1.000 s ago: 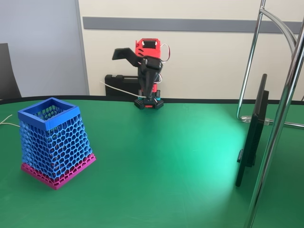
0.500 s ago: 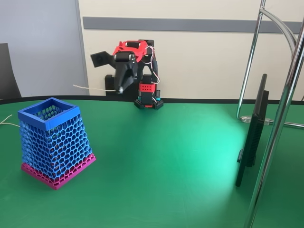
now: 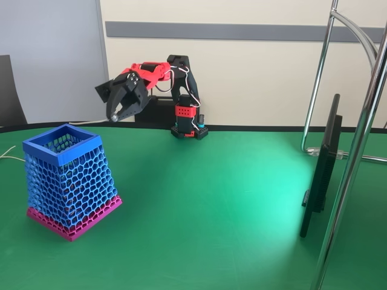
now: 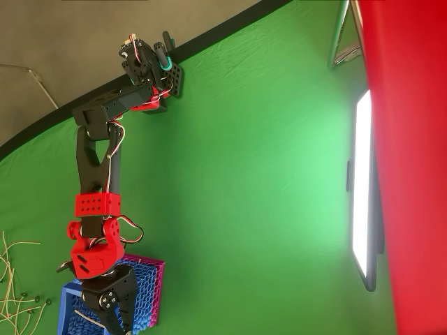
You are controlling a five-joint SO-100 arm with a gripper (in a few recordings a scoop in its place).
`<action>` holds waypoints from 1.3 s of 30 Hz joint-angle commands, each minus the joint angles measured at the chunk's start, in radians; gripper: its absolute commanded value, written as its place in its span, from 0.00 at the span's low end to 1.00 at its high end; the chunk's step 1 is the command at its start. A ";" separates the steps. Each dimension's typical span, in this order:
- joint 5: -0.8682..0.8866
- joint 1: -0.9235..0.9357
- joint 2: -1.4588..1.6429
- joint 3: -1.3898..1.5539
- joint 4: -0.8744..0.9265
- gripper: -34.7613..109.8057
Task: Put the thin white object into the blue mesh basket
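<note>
– Above the basket [image 3: 60, 148] on the table [image 3: 211, 199], where is the tool [image 3: 115, 116]?
– Just behind its rim in the fixed view, pointing nearly level; the wrist view puts it over the opening.
– And the stick [image 3: 91, 122]?
– Faint, apparently pinched at the tool's tips, lying level and reaching out over the basket.
– Counts?
– One basket, one tool, one held stick; spare sticks [image 4: 17, 293] beside the basket, too thin to count.

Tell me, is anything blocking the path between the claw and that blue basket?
Nothing visible does. The gripper hangs in open air above the blue mesh basket, whose top is uncovered; in the wrist view it sits over the rim.
</note>
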 commanded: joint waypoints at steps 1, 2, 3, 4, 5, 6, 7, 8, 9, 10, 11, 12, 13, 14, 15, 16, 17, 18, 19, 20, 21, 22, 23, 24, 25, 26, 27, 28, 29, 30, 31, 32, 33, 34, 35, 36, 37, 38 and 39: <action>0.060 0.032 -0.011 -0.049 -0.052 0.24; 0.097 0.046 -0.018 -0.046 -0.071 0.24; 0.127 0.058 -0.025 -0.046 -0.074 0.24; 0.161 0.071 -0.026 -0.048 -0.074 0.24; 0.187 0.084 -0.026 -0.048 -0.074 0.24; 0.209 0.097 -0.026 -0.048 -0.077 0.24; 0.232 0.107 -0.025 -0.048 -0.077 0.25; 0.256 0.118 -0.021 -0.046 -0.077 0.27; 0.279 0.129 -0.018 -0.046 -0.077 0.28; 0.304 0.141 -0.015 -0.046 -0.077 0.29; 0.327 0.153 -0.014 -0.051 -0.077 0.30; 0.353 0.166 -0.012 -0.052 -0.077 0.31; 0.374 0.175 -0.009 -0.054 -0.077 0.32; 0.394 0.183 -0.008 -0.054 -0.077 0.32; 0.413 0.190 -0.008 -0.054 -0.077 0.33; 0.433 0.198 -0.008 -0.055 -0.077 0.35; 0.448 0.207 -0.008 -0.061 -0.067 0.35; 0.462 0.216 -0.008 -0.069 -0.054 0.36; 0.472 0.225 -0.006 -0.072 -0.052 0.37; 0.483 0.235 -0.005 -0.077 -0.052 0.38; 0.492 0.245 -0.003 -0.078 -0.052 0.39; 0.500 0.255 0.000 -0.081 -0.052 0.39; 0.509 0.262 0.003 -0.081 -0.052 0.40; 0.517 0.272 0.006 -0.083 -0.049 0.40; 0.522 0.279 0.006 -0.086 -0.049 0.40; 0.525 0.285 0.008 -0.089 -0.048 0.40; 0.529 0.293 0.011 -0.089 -0.046 0.40; 0.532 0.299 0.018 -0.087 -0.044 0.40; 0.535 0.305 0.029 -0.084 -0.034 0.40; 0.534 0.308 0.044 -0.077 -0.029 0.40; 0.531 0.310 0.067 -0.057 -0.031 0.40; 0.522 0.310 0.091 -0.040 -0.032 0.39; 0.518 0.311 0.117 -0.021 -0.032 0.39; 0.512 0.311 0.143 -0.002 -0.032 0.38; 0.506 0.308 0.172 0.021 -0.032 0.37; 0.495 0.304 0.206 0.048 -0.029 0.36; 0.482 0.298 0.241 0.077 -0.028 0.36; 0.466 0.290 0.278 0.107 -0.026 0.35; 0.451 0.282 0.316 0.137 -0.020 0.35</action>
